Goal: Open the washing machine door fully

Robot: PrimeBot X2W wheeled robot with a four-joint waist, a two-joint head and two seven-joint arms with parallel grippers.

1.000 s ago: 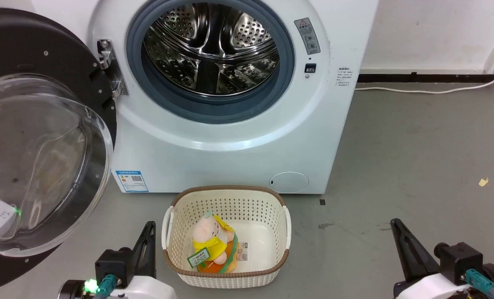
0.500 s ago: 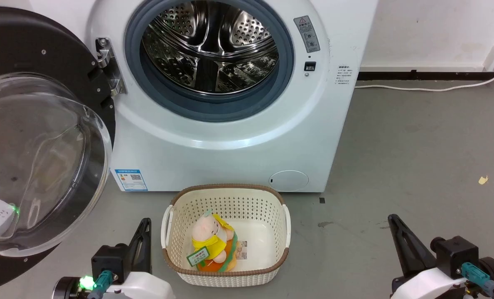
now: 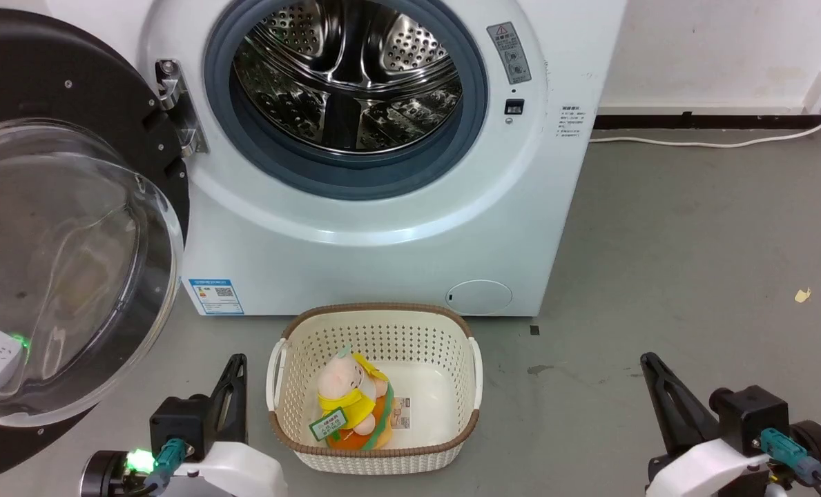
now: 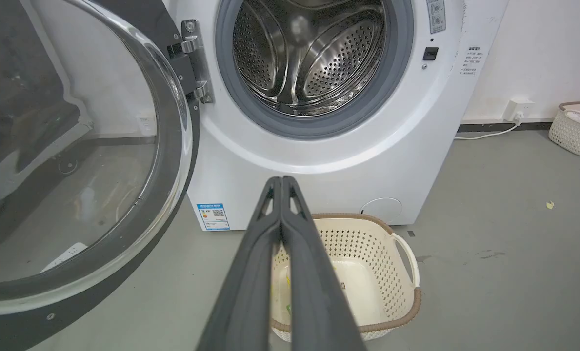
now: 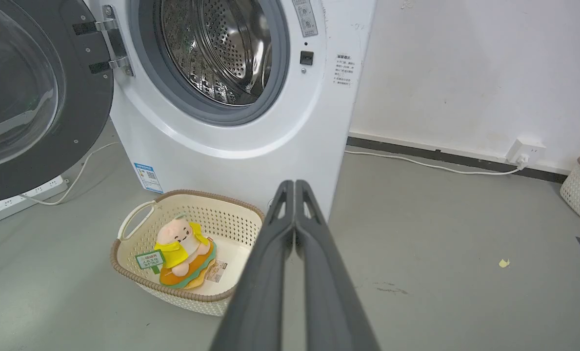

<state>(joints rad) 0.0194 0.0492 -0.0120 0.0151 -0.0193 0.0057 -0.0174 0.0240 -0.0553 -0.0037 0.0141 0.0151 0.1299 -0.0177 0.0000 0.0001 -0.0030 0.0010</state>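
Item 1, washing machine door (image 3: 65, 235): you see it standing wide open to the left of the washing machine (image 3: 382, 255), hung on its hinge (image 3: 175, 103), with the steel drum (image 3: 348, 76) exposed.
Item 2, left claw (image 3: 236, 366): fingers pressed together, empty, low before the machine.
Item 3, right claw (image 3: 650, 362): likewise closed and empty, before the machine's right corner.
Item 4, plush toy (image 3: 348, 404): lying in the laundry basket (image 3: 375, 312) just before the machine.
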